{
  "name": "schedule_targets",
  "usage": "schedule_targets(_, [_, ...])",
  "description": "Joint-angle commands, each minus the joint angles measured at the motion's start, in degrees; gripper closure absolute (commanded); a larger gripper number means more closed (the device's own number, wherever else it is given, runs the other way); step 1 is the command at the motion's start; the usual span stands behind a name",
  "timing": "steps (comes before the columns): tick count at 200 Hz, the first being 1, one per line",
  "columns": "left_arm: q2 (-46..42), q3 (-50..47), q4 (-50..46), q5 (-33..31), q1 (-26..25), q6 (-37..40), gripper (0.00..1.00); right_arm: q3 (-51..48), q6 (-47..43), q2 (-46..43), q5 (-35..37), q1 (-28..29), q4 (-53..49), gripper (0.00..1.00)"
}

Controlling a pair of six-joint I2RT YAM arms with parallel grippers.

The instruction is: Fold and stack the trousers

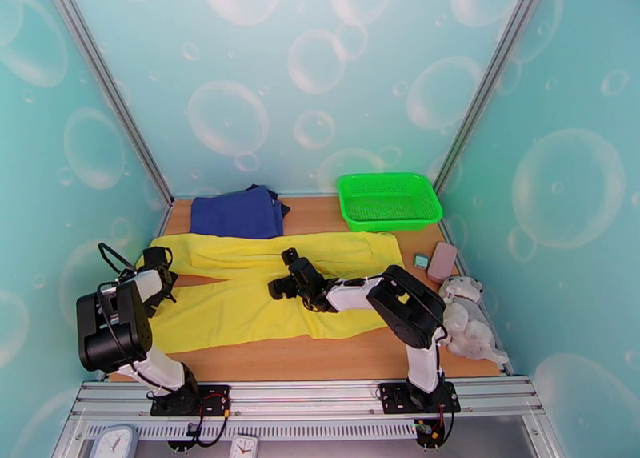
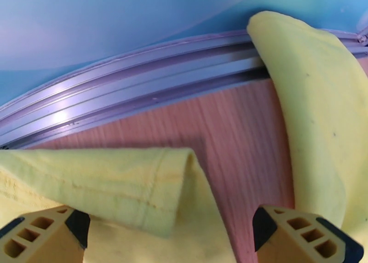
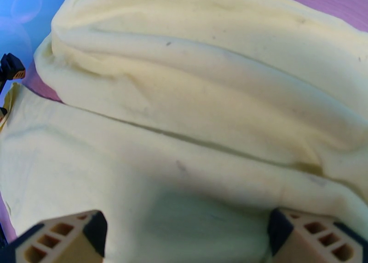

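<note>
The yellow trousers (image 1: 264, 279) lie spread on the wooden table (image 1: 336, 355), waist to the right and both legs running left. My left gripper (image 1: 168, 275) sits low at the leg ends, open. In the left wrist view its fingers (image 2: 41, 234) straddle the hem of one leg (image 2: 119, 181), while the other leg (image 2: 317, 121) lies to the right against the rail. My right gripper (image 1: 281, 274) hovers open over the middle of the trousers. In the right wrist view its fingertips (image 3: 69, 236) stand wide just above the creased cloth (image 3: 207, 103), holding nothing.
Folded navy cloth (image 1: 238, 211) lies at the back left, touching the far leg. A green basket (image 1: 390, 201) stands at the back right. A pink case (image 1: 442, 261), a small teal item (image 1: 421, 260) and a white plush toy (image 1: 468, 315) line the right edge. A metal rail (image 2: 138, 84) borders the left side.
</note>
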Motion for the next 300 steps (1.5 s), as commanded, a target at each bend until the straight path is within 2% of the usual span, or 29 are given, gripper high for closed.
schedule_targets(1, [-0.9, 1.8, -1.6, -6.1, 1.4, -1.4, 0.01, -2.6, -0.6, -0.7, -0.5, -0.6, -5.0, 0.02])
schedule_targets(28, [-3.8, 3.9, -2.1, -7.4, 3.4, -3.2, 0.01, -2.9, -0.9, -1.0, -1.1, -0.6, -5.0, 0.02])
schedule_targets(51, [-6.7, 6.1, -4.4, -7.1, 3.1, -4.4, 0.01, -2.6, -1.0, -0.8, -1.4, -0.6, -5.0, 0.02])
schedule_targets(69, [-10.4, 5.7, -1.7, -1.9, 1.5, 0.8, 0.01, -2.6, -1.1, -0.9, -1.5, -0.6, -5.0, 0.02])
schedule_targets(96, [-14.7, 0.4, 2.4, 4.8, -4.6, 5.4, 0.01, -2.7, -1.2, -1.2, -1.6, -0.5, -3.3, 0.02])
schedule_targets(126, [-8.9, -1.1, 3.2, 12.1, -7.1, 6.8, 0.01, -2.8, -1.2, -1.5, -2.0, -0.4, -3.3, 0.02])
schedule_targets(164, [-0.4, 1.6, -1.0, 2.3, -7.7, 5.0, 0.01, -2.9, -1.6, -2.2, -1.9, 0.1, -3.3, 0.02])
schedule_targets(216, [2.6, 1.8, -5.1, -11.3, -5.8, -0.1, 0.01, -2.5, -2.3, -1.8, -2.5, 0.9, -3.5, 0.02])
schedule_targets(261, [3.1, 3.4, -4.3, -14.3, -2.9, -0.8, 0.01, -0.9, -4.5, -0.4, -5.9, 3.5, -3.3, 0.02])
schedule_targets(300, [-6.9, -0.7, -0.5, -14.1, -4.7, 1.2, 0.01, 0.0, -5.1, -0.3, -9.3, 4.9, -3.4, 0.02])
